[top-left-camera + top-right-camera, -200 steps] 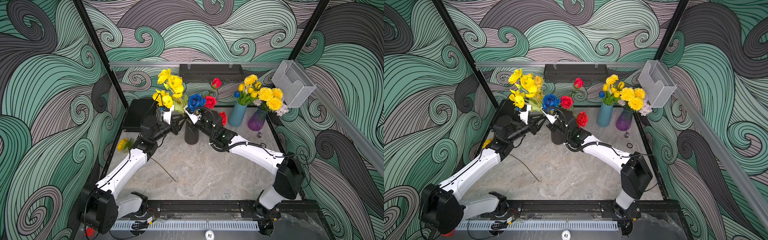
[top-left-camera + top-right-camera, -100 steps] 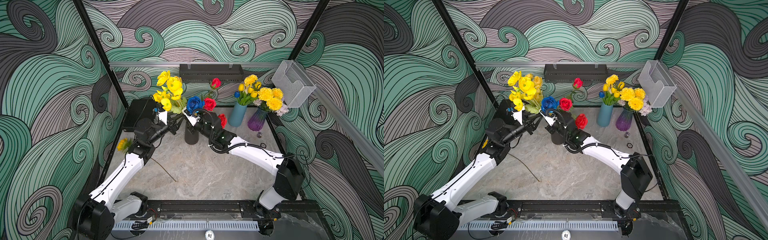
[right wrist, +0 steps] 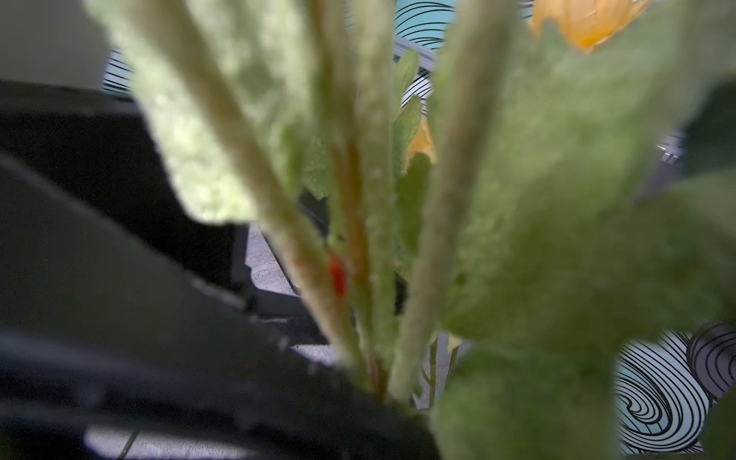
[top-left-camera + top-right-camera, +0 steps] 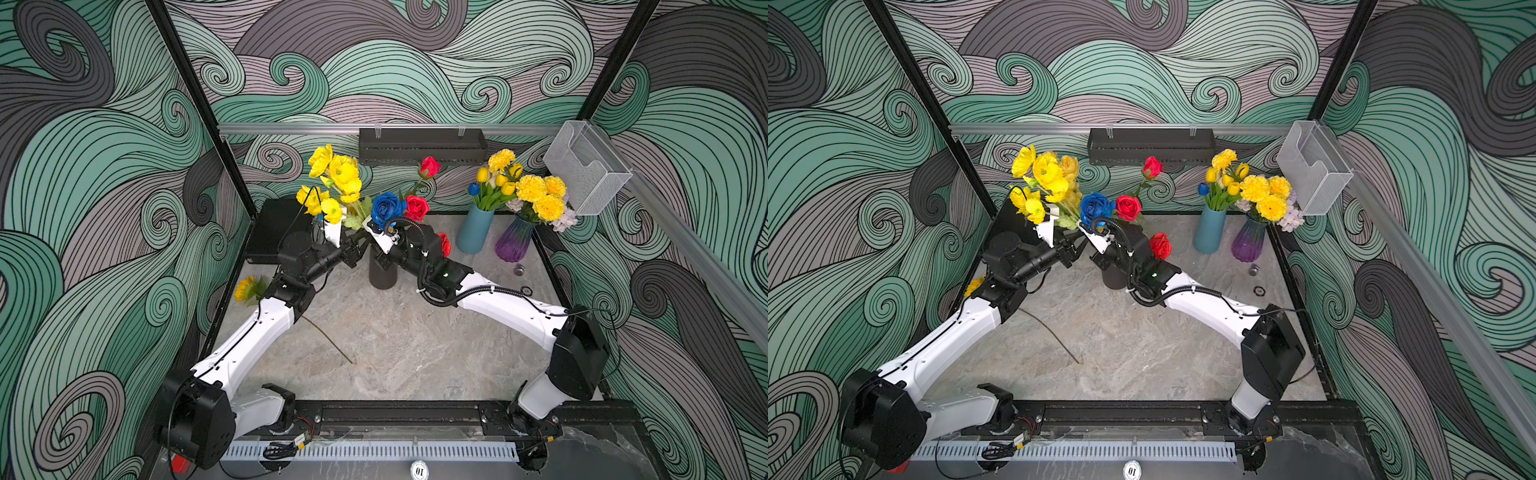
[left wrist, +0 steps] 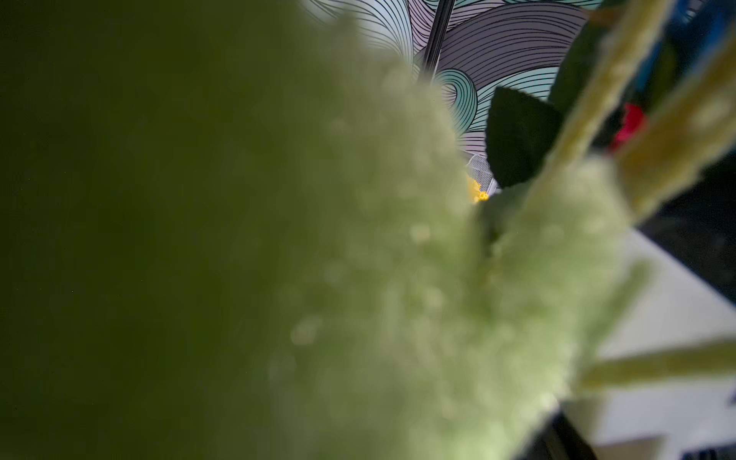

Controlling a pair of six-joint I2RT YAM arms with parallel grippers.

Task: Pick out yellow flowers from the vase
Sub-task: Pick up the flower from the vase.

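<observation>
In both top views the black vase (image 4: 382, 272) stands on the marble table (image 4: 399, 357) just above the centre of the frame, and it is crowded from both sides by the arms. The left gripper (image 4: 356, 248) is pressed in from the left at the vase mouth and the right gripper (image 4: 371, 243) from the right, so the rim is largely hidden. A blue rose (image 4: 386, 208) and red roses (image 4: 416, 207) rise from the same vase, just right of the yellow flowers (image 4: 338, 178).

A teal vase (image 4: 473, 228) and a purple vase (image 4: 513, 245), both filled with further yellow blooms, are set side by side at the upper right. A black box (image 4: 270, 232) is placed at the left wall.

The yellow flowers are tilted: their stems run from the vase mouth up and to the left, and the heads are carried at the upper left of the vase. A single yellow flower (image 4: 245, 289) lies flat at the left, its stem pointed towards the lower right.

The right jaws are closed on flower stems. The left wrist view is filled by a blurred leaf (image 5: 358, 278), and the left jaws are partly open.
</observation>
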